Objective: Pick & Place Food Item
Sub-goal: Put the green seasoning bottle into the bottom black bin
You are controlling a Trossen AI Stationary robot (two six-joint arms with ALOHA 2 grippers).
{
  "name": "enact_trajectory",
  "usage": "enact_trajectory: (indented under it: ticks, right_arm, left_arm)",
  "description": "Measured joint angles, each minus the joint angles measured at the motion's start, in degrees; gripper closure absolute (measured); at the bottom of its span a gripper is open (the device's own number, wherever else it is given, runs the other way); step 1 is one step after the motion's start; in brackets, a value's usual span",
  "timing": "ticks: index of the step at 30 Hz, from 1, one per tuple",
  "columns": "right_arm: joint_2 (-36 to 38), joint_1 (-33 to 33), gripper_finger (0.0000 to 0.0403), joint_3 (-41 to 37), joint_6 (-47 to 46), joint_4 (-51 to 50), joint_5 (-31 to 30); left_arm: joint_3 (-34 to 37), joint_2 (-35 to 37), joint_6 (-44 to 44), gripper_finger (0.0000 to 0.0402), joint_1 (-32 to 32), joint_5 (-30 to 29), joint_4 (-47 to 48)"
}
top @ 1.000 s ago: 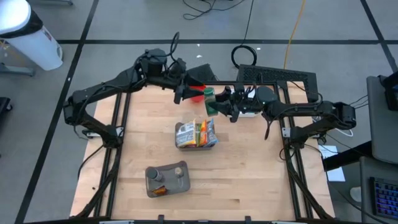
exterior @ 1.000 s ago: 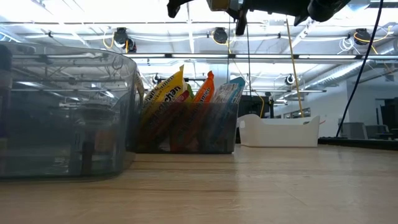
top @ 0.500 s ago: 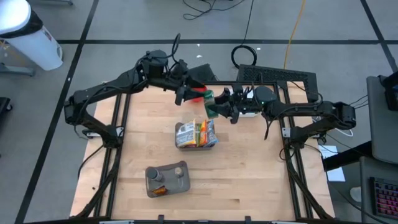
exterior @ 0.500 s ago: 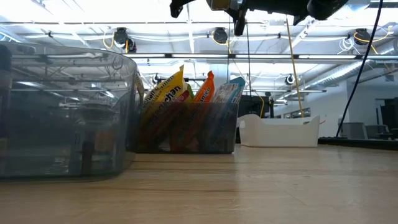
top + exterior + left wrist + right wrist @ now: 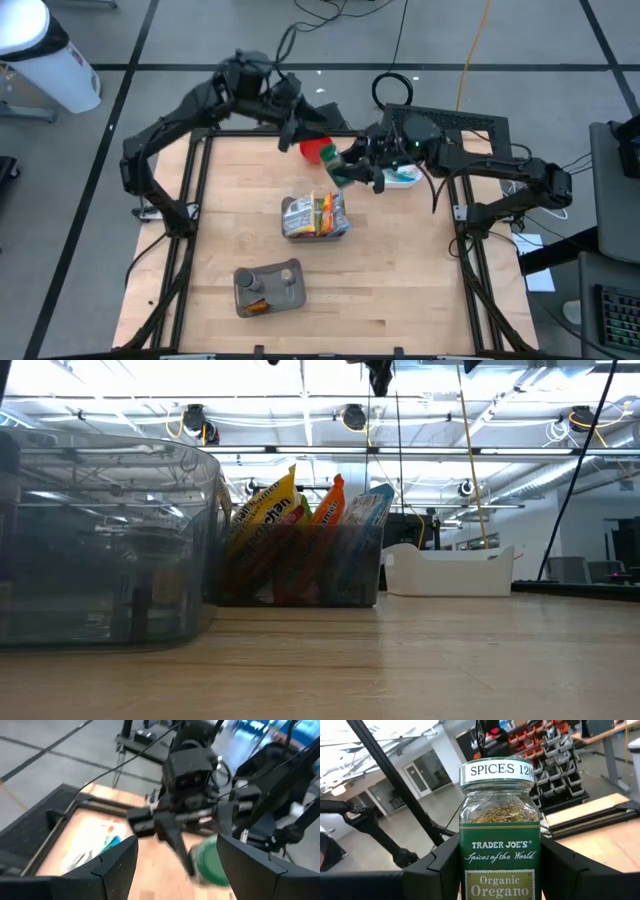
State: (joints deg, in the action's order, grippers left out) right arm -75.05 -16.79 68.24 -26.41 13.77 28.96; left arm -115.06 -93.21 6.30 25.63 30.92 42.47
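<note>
oregano jar (image 5: pixel 500 827) sits tilted between the right gripper (image 5: pixel 352 168)'s fingers, clamped on its glass body, held in the air over the far part of the table (image 5: pixel 400 280), just beyond the snack bin (image 5: pixel 316 216). left gripper (image 5: pixel 293 132) hovers close beside it with fingers spread and nothing in them, a red bowl (image 5: pixel 313 150) under it. jar bin (image 5: pixel 268 288) with other bottles stands nearer the front edge, likely the target. best carried level and high enough to pass over the snack packets, lowered straight into a free slot, grip kept until the base rests.
</note>
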Motion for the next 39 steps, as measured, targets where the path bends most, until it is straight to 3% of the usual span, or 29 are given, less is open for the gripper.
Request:
enact_trajectory:
  ticks: [5,8,18,32,39]
  right_arm:
    - [-0.6,-3.1,0.0211,4.5,1.8,-5.7,3.0]
    - [-2.6,-4.0,0.0211,6.4,1.5,-6.4,5.2]
    - [-8.2,-3.3,0.0211,8.3,2.0,-5.6,7.4]
    - [-8.1,-5.1,0.0211,8.3,2.0,-4.6,8.7]
    - [-8.2,-5.1,0.0211,8.3,2.1,-4.2,8.5]
  left_arm:
    - [-12.5,-4.4,-2.8,0.0128,1.1,0.0,11.6]
    - [-15.9,-6.6,-3.2,0.0128,0.4,0.1,13.9]
    - [-16.0,-10.1,-4.3,0.0128,-1.6,1.9,16.7]
    - [-16.0,-10.2,-7.6,0.0128,-1.5,1.9,28.0]
    - [-16.0,-10.3,-8.6,0.0128,-1.1,1.0,27.4]
